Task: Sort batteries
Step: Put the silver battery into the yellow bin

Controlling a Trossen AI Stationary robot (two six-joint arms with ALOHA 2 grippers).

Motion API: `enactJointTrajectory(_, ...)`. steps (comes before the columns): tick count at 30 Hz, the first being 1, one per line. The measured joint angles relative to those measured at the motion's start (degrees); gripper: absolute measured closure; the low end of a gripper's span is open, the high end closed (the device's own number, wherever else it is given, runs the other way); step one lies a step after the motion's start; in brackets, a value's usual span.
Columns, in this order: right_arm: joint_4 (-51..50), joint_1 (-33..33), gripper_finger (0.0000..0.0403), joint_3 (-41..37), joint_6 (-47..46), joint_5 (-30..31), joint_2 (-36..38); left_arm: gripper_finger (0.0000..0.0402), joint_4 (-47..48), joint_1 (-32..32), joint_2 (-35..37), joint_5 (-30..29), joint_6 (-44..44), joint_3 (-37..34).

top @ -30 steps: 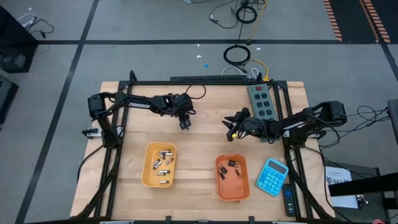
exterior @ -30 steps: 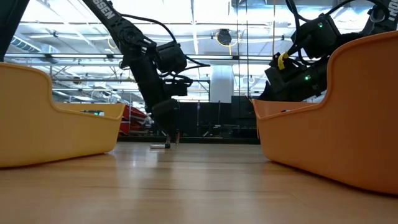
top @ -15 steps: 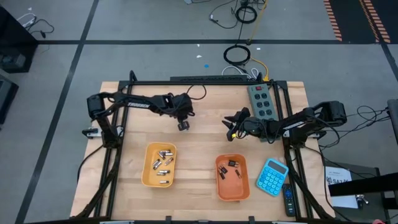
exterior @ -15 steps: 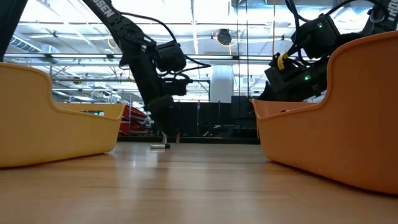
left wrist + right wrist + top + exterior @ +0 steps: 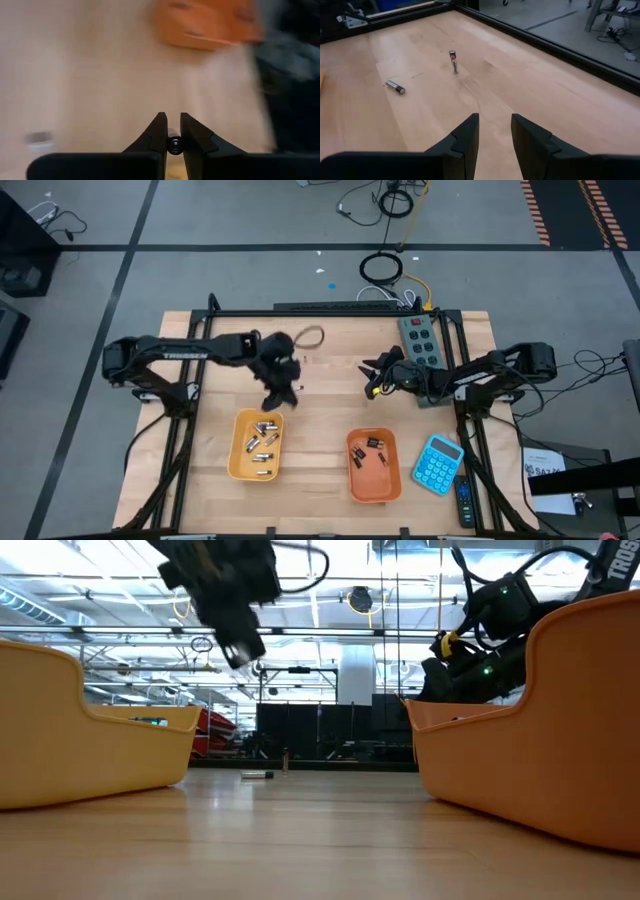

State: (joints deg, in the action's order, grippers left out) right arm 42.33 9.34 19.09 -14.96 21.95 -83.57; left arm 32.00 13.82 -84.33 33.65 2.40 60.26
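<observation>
Left tool carrying a battery over to the yellow tray

The left tool [image 5: 277, 393] is clamped narrow on a small battery [image 5: 174, 144], sitting just past the yellow tray's [image 5: 236, 465] far rim. I'd ease it in over the tray's silvery ones and drop low so it doesn't bounce. Right tool [image 5: 495, 131] waits half open; ahead of it on the surface are one standing battery [image 5: 453, 59] and one lying battery [image 5: 396, 87].

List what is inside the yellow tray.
The yellow tray holds several silvery-grey batteries, scattered loosely; the exact count is unclear. The left gripper covers its far rim.
</observation>
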Motion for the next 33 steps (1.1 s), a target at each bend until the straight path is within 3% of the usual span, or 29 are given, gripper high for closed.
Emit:
enactJointTrajectory(3,0.59,1.11,0.0298,0.0,0.69,-1.5,0.0,0.0367,1.79,-4.55,1.13,5.88,-0.16,-0.6)
enactJointTrajectory(7,1.54,2.22,0.0298,0.0,1.41,-2.83,0.0,0.0367,11.01,-10.27,1.04,5.99,0.99,-0.71)
enactJointTrajectory(15,2.53,3.75,0.0298,0.0,2.42,-4.25,0.0,0.0367,20.57,-19.29,1.04,-9.22,-0.7,-0.79)
enactJointTrajectory(33,2.89,3.76,0.0298,0.0,2.16,-4.34,0.0,0.0367,16.49,-22.22,1.04,-11.32,-6.61,-9.47)
